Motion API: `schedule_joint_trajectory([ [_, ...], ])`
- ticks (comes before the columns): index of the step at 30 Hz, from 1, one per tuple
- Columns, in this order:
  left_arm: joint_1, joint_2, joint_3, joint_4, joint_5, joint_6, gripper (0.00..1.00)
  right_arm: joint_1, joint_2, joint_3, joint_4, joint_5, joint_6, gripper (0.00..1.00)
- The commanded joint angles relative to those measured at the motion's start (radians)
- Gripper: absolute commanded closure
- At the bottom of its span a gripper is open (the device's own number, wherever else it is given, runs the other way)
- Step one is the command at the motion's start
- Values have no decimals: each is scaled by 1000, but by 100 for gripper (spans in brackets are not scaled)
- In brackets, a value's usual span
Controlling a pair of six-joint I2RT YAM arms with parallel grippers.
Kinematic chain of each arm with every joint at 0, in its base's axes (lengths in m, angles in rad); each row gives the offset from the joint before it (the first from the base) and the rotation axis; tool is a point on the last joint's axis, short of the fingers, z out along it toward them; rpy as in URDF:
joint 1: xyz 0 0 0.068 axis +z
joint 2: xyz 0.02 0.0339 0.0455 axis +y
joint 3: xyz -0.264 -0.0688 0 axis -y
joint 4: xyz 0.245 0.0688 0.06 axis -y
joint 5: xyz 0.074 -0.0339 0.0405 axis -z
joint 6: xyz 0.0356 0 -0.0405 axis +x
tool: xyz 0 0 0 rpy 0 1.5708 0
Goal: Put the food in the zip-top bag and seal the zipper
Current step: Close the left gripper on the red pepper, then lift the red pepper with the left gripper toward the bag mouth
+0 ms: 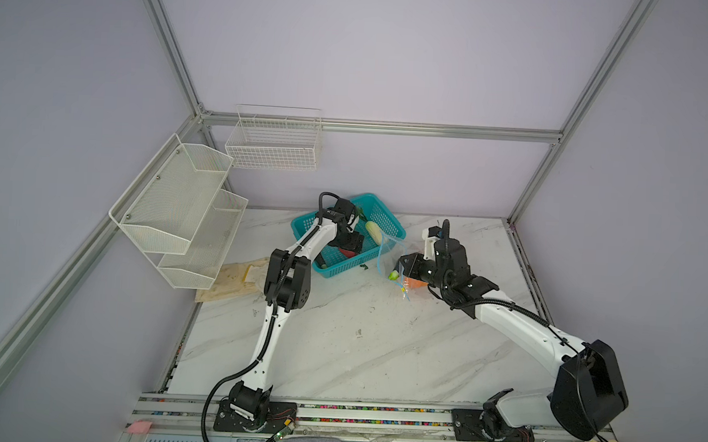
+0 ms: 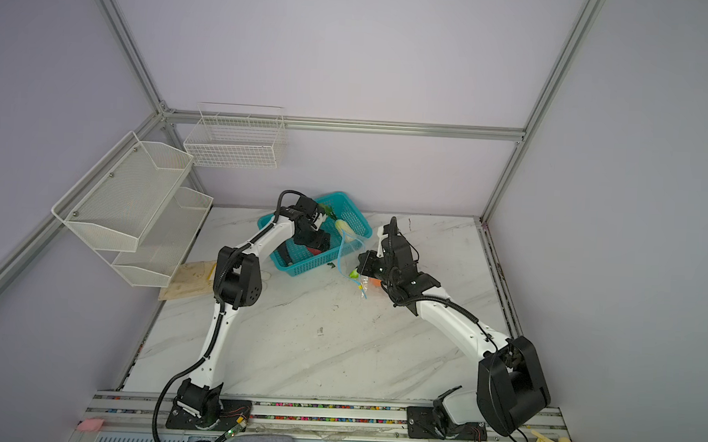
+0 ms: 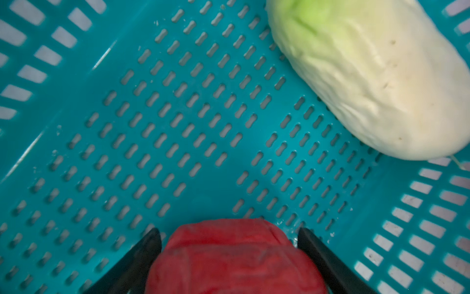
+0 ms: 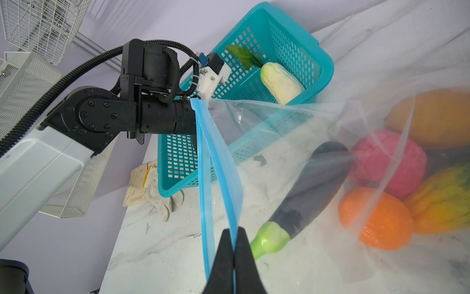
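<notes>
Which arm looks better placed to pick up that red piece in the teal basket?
Left. The left gripper is down in the basket, open jaws either side of the red piece. The right gripper is shut on the zipper of the bag, holding its mouth up.

teal slotted basket [image 3: 76, 142], red piece [image 3: 229, 257], white-green cabbage [image 3: 368, 76], blue zipper [image 4: 218, 165]

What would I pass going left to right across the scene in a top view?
White mesh shelf → tan board → teal basket → zip-top bag.
</notes>
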Motion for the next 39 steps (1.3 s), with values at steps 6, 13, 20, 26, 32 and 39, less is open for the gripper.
schedule_joint_trajectory([
  [6, 2, -106, -28, 32, -2, -8, 26, -5, -11, 24, 19, 2, -7, 100],
  [13, 3, -158, -81, 55, -5, -10, 29, -5, -8, 22, 26, 3, -7, 100],
  [20, 6, -205, -120, 62, -5, -25, 31, -5, -13, 16, 31, 2, -4, 100],
  [26, 6, -283, -184, 66, 1, -40, 32, -5, -5, 15, 42, -4, -3, 100],
  [32, 5, -394, -291, 94, 18, -74, 33, -5, 0, 16, 52, -9, -2, 100],
  [39, -5, -544, -436, 151, 50, -113, 35, -5, 5, 16, 59, -17, 0, 100],
])
